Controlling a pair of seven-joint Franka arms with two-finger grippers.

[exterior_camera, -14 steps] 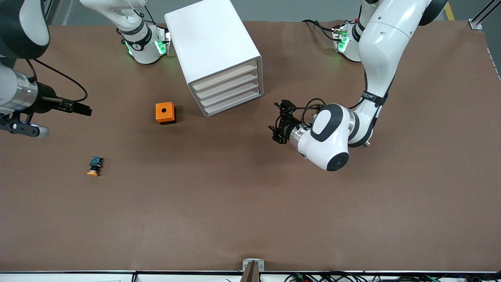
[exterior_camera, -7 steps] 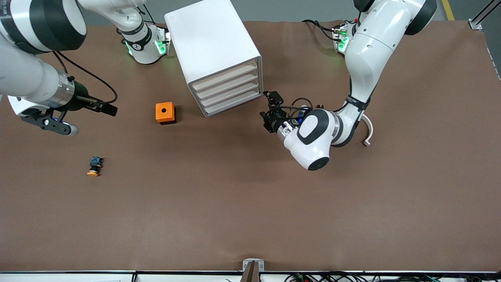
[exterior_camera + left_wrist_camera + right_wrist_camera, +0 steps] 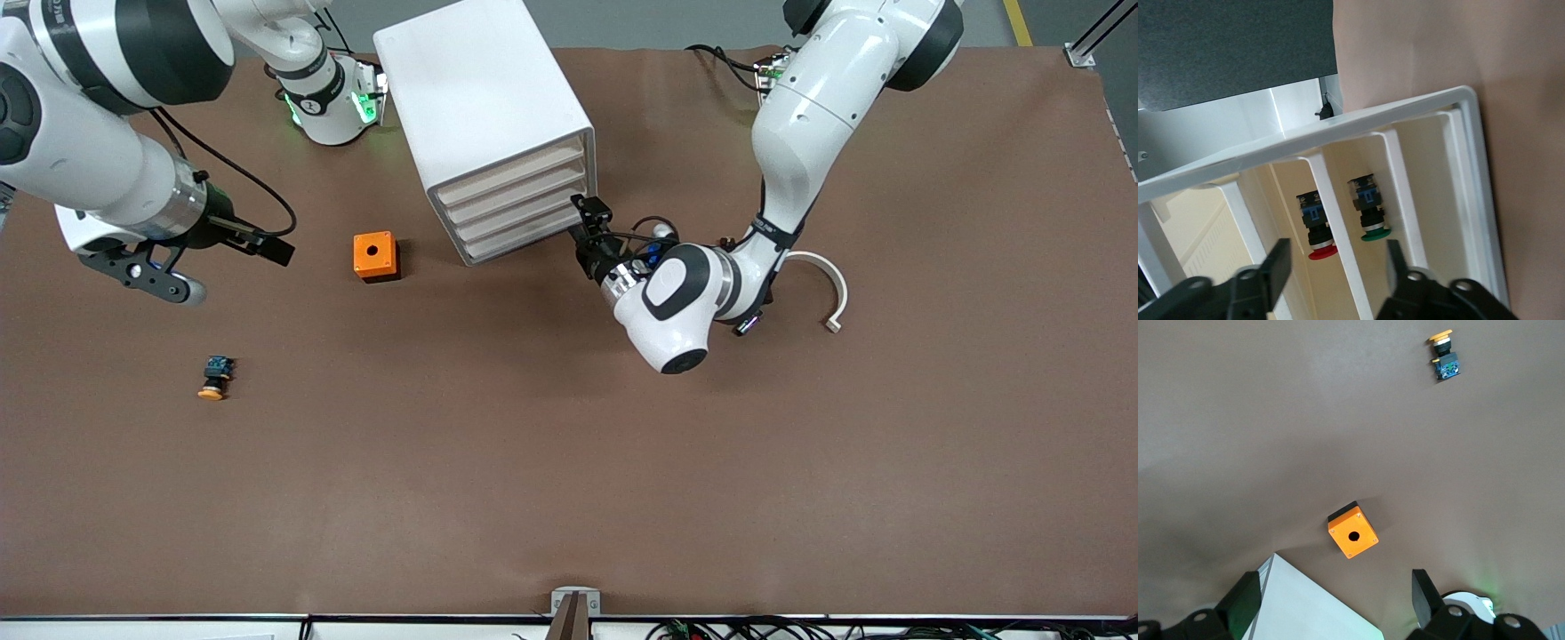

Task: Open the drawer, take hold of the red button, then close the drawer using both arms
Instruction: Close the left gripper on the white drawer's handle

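The left gripper has swung in from open table and now hangs right at the front of the big white plastic cabinet, by its lower shallow beige-fronted drawers, all shut. Its fingers stand apart, holding nothing.

Its wrist view looks in through the cabinet front. The tiny red-capped push button with its black body lies in one compartment, a green-capped one in the next. Which drawer holds them cannot be told. The opening pull looks about to begin.

The right gripper has also come in from its end of the table, jaws wide and empty, and hovers near the orange cube with a round hole.

The brown matte table carries cables along its nearest edge. Farther in lies a yellow-capped button; a white curved strip lies toward the left arm's end. Past the arm bases, grey floor shows.
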